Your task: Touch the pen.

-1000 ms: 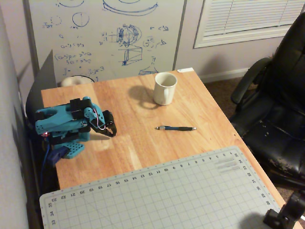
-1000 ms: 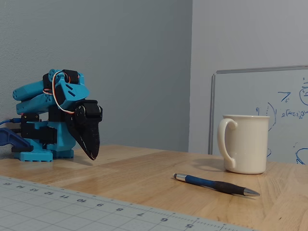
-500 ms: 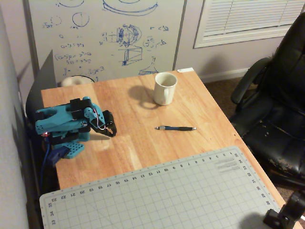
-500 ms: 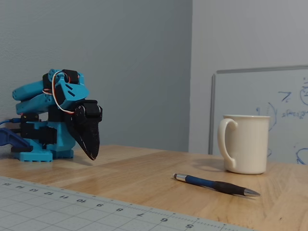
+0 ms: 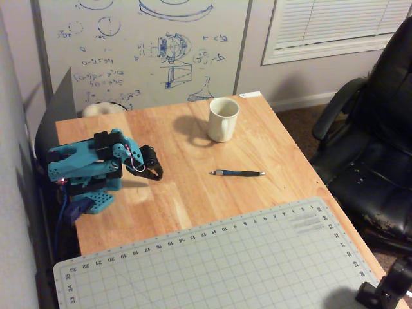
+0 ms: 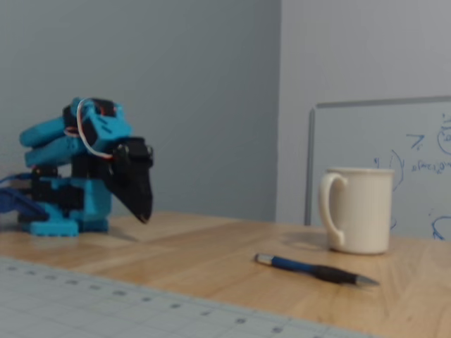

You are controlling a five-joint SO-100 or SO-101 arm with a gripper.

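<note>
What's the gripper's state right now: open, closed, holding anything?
Gripper: closed, holding nothing, raised off the table, well short of the pen.

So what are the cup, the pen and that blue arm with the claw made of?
The cup looks like glazed ceramic: cream, thick-walled, with a soft sheen. The pen seems plastic, with a blue barrel, a darker matte grip that may be rubber, and silvery, possibly metal ends. The arm looks like matte blue plastic, and its black claw looks the same.
</note>
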